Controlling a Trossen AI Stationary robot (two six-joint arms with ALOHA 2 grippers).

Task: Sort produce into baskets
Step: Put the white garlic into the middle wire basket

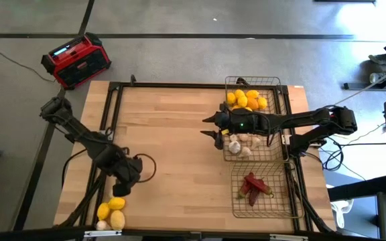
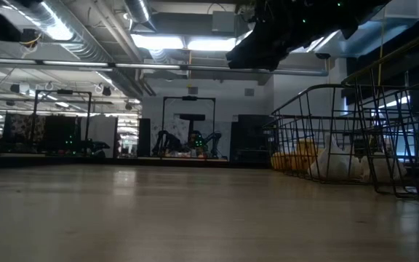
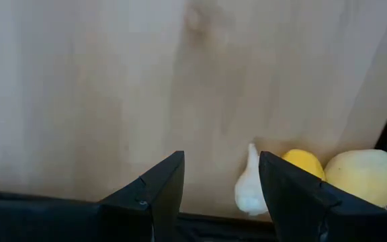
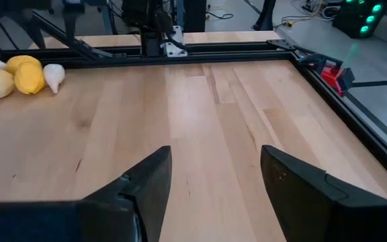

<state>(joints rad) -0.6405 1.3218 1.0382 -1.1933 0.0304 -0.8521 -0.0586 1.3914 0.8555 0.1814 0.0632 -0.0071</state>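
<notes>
Table (image 1: 179, 147): bare wood fills the whole middle, from the 9 o'clock edge to the baskets at 3 o'clock; a black frame rail (image 1: 200, 85) runs round the edge.
Left gripper (image 1: 122, 191): near the 7 o'clock corner, just above the loose produce; in the left wrist view its fingers (image 3: 160, 188) stand apart with nothing between them, over bare wood.
Loose produce: three lemons (image 1: 116, 204) and some garlic lie close together at the 7 o'clock corner, hard against the near rail; the left wrist view shows a garlic bulb (image 3: 249, 188) touching a lemon (image 3: 304, 163), with a paler lemon just beside it.
Right gripper (image 1: 213, 127): reaches from 3 o'clock over the middle basket's inner edge; its fingers (image 4: 146, 181) are spread and empty, open wood ahead.
Far basket (image 1: 277, 84): at 1 o'clock, holds lemons (image 1: 245, 100).
Middle basket (image 1: 273, 155): at 3 o'clock, touching the far one, holds garlic bulbs (image 1: 240, 142), partly under the right arm.
Near basket (image 1: 280, 207): at 5 o'clock, holds dark red chili peppers (image 1: 253, 187).
Radio (image 1: 76, 60): on the floor beyond the 11 o'clock corner, off the table.
Low view: the boards run clear to the baskets (image 2: 326, 138) at the right.
</notes>
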